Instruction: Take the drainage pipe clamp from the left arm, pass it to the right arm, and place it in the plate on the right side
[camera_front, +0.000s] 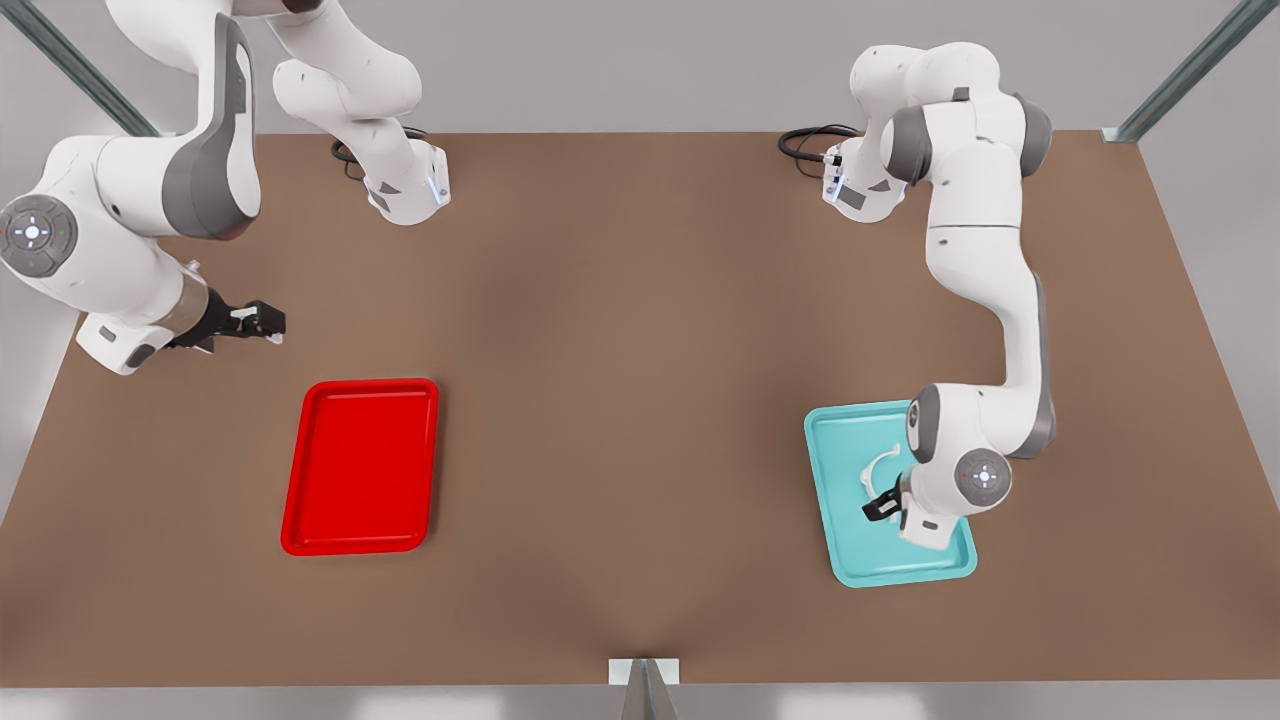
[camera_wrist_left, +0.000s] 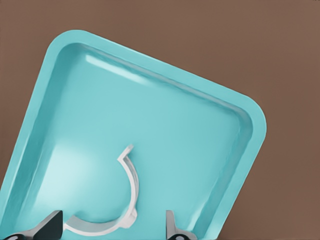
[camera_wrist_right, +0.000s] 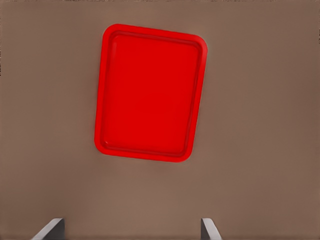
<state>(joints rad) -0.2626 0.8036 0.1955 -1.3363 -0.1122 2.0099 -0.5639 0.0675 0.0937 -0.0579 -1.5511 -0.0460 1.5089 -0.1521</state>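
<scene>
I see left hand (camera_front: 880, 506) spread wide, straddling clamp (camera_front: 880, 466) on teal tray (camera_front: 850, 540); right hand (camera_front: 262, 320) apart, waiting far off near plate (camera_front: 362, 466).

A brown worktop (camera_front: 640, 420) spreads wide and plain. On the front view's right sits a teal tray (camera_front: 850, 540), rounded corners, low raised rim, lying flat on the surface. Black cables (camera_front: 805, 145) coil at the far edge. Grey metal frame struts (camera_front: 1185, 70) angle in at the far corners, and another (camera_front: 645, 690) stands at the near edge.
</scene>
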